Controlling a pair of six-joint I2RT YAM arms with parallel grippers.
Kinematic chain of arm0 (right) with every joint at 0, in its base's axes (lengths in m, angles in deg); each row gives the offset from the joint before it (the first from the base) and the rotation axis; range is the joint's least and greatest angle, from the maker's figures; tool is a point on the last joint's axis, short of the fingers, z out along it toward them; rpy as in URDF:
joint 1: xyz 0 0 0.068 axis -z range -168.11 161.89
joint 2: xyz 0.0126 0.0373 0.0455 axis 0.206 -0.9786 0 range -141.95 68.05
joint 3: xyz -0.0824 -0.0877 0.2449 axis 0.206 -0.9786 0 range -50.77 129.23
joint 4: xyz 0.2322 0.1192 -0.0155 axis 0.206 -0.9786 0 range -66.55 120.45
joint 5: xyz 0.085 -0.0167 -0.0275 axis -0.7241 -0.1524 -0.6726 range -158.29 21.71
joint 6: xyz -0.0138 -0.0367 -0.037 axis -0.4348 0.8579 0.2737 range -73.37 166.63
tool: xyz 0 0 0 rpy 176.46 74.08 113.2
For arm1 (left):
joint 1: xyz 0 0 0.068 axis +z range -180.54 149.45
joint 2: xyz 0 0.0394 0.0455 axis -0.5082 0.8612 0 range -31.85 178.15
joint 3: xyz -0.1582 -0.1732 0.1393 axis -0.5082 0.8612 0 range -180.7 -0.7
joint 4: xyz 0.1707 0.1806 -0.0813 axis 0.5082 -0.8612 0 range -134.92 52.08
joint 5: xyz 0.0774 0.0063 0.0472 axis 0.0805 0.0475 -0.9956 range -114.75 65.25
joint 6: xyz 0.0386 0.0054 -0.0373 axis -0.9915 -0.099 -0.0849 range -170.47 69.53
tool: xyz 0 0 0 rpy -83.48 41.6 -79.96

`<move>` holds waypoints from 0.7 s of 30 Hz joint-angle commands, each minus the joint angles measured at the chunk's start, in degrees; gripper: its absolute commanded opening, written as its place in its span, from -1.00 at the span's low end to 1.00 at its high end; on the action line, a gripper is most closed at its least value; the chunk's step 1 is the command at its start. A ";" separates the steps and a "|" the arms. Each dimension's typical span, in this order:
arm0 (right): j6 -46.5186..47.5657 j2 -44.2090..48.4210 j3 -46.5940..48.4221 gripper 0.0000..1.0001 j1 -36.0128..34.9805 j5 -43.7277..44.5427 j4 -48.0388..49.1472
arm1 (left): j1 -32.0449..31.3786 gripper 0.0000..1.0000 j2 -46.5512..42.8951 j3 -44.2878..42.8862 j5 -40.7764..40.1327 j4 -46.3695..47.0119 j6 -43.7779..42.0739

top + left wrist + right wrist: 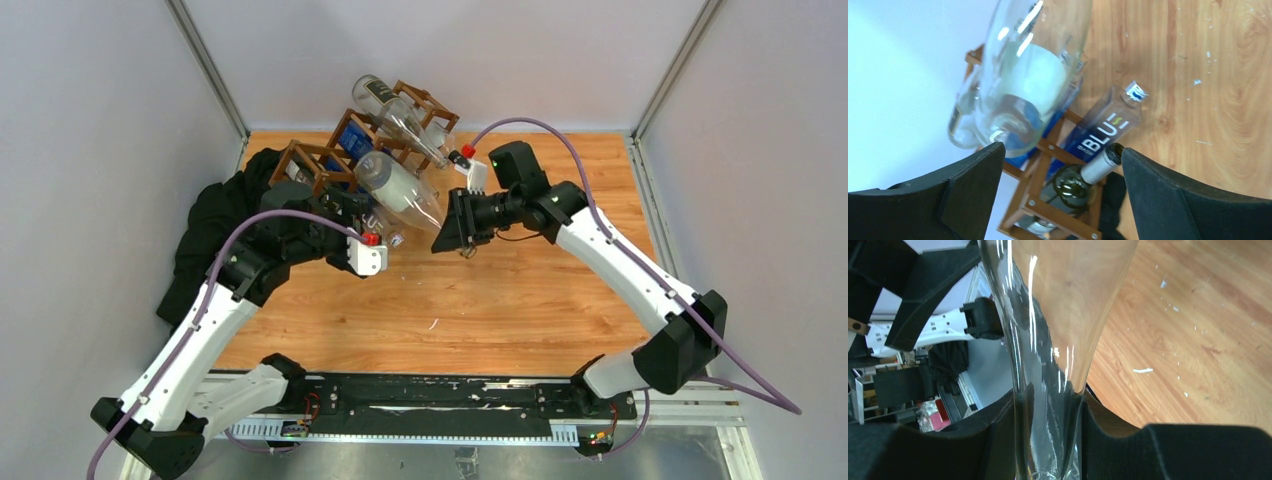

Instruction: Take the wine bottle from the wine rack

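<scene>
Right gripper [1048,407] clenched on the neck of the clear wine bottle [400,190]. Left gripper [1062,150] spread wide, gripping nothing. The bottle's base shows at upper left of its view. Bottle slants over the wine rack [1039,175], upper centre of the top view — blue bottle [1103,130] alongside.

Clear wine bottle [400,192] beside dark wine rack [330,150]

L claw [1062,152] wide apart, R claw [1048,412] in tight grip.
</scene>
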 commanded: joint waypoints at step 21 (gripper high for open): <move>11.03 6.83 3.60 -1.00 -16.68 2.14 -3.55 | -5.36 0.85 -7.76 13.72 -3.30 10.56 -10.60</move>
